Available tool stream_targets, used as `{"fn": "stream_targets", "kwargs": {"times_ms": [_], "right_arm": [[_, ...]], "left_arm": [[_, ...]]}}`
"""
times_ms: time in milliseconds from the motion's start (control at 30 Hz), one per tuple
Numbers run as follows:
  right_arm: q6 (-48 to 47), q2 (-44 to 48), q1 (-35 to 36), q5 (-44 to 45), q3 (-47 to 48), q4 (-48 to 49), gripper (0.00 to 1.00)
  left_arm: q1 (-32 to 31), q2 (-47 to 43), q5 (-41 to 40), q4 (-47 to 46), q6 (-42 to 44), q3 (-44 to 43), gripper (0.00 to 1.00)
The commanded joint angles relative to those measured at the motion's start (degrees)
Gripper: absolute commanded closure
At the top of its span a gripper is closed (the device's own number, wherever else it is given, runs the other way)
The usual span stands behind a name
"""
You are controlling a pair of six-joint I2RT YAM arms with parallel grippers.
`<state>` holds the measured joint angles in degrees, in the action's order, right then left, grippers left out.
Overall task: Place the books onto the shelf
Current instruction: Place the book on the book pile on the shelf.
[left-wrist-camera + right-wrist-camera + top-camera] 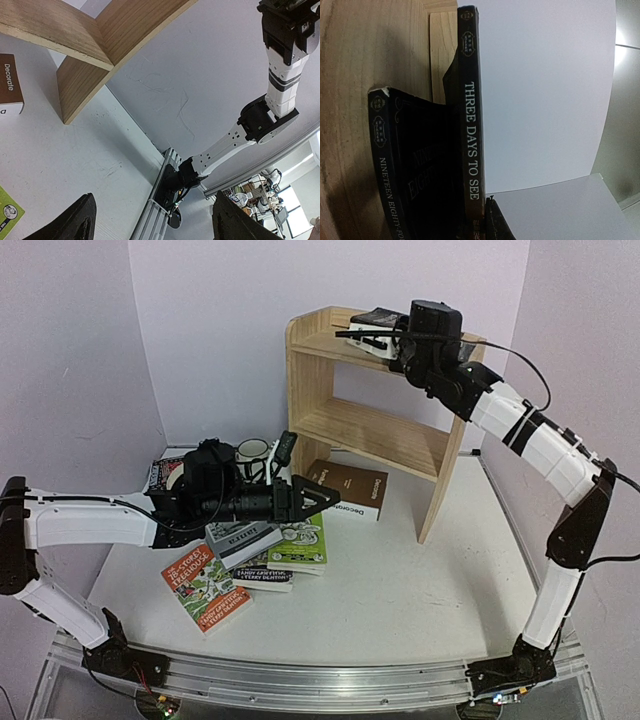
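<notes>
The pale pine shelf (372, 425) stands at the back right. Two dark books (372, 324) lie stacked on its top board: "Nineteen Eighty-Four" (390, 165) against the wood and "Three Days to See" (471, 125) over it. My right gripper (396, 340) (481, 215) is shut on "Three Days to See"; only one finger (498, 222) shows beside the spine. My left gripper (316, 497) (154, 200) hangs open and holds nothing, pointing right, just above the heap of books. Beneath it lie the grey book (243, 538), a green one (302, 543), an orange one (205, 586) and a dark blue one (262, 577). The brown "Decorate" (352, 490) (10, 85) lies at the shelf's foot.
A mug (252, 452) and a patterned mat (160, 476) with a plate sit at the back left behind my left wrist. Walls close in the table at the back and both sides. The metal rail (320, 680) with both arm bases runs along the near edge.
</notes>
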<state>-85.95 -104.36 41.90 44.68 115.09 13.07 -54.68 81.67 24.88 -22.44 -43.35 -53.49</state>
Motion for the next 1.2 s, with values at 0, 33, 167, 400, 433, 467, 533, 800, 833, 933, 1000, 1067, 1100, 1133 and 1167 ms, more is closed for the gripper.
{"fn": "stream_targets", "kwargs": {"times_ms": [0,33,167,400,433,467,533,800,833,933,1000,1067,1100,1133,1167], "right_arm": [[-0.3,0.2,-0.4,3.4,4.5,4.2,0.95],[-0.3,0.0,-0.5,3.9,4.9,4.1,0.95],[-0.5,-0.2,-0.6,5.7,5.5,3.4,0.95],[-0.8,0.3,-0.6,7.7,5.4,2.5,0.95],[-0.6,0.4,-0.7,7.7,5.3,2.4,0.96],[-0.6,0.5,-0.7,7.7,5.2,2.1,0.96],[-0.4,0.3,-0.9,7.8,5.3,1.8,0.95],[1.5,1.5,-0.9,7.2,3.6,1.3,0.48],[1.9,1.6,-0.9,7.2,3.8,1.1,0.46],[3.0,1.9,-0.9,6.7,4.0,-0.1,0.41],[4.6,2.1,-0.9,6.2,4.1,-1.7,0.35],[6.4,2.3,-0.9,5.7,5.0,-4.4,0.27],[7.7,2.2,-0.9,5.3,5.8,-6.9,0.23],[8.9,2.2,-0.9,4.7,6.5,-9.1,0.20],[9.7,2.4,-0.9,4.1,6.8,-11.0,0.17]], "left_arm": [[0.2,-2.1,0.1,-1.0,0.3,0.2,0.19],[0.2,-2.1,0.2,-1.0,0.3,0.2,0.19],[0.2,-2.2,0.2,-0.9,0.3,0.2,0.19],[0.2,-2.3,0.3,-0.9,0.3,0.2,0.19],[0.2,-2.3,0.3,-0.9,0.3,0.2,0.19],[0.2,-2.3,0.3,-0.9,0.3,0.1,0.19],[0.3,-2.3,0.3,-0.9,0.3,0.1,0.19],[0.2,-2.2,0.4,-0.9,0.1,-0.1,0.19],[0.2,-2.1,0.4,-0.9,0.1,-0.1,0.19],[0.2,-1.8,0.5,-0.9,0.0,-0.4,0.19],[0.2,-1.4,0.6,-0.9,0.0,-0.6,0.19],[0.2,-1.1,0.8,-0.9,-0.1,-0.9,0.19],[0.2,-1.0,0.8,-0.9,-0.1,-1.0,0.19],[0.2,-0.8,0.9,-0.9,-0.2,-1.1,0.19],[0.2,-0.7,1.0,-0.9,-0.2,-1.1,0.19]]}}
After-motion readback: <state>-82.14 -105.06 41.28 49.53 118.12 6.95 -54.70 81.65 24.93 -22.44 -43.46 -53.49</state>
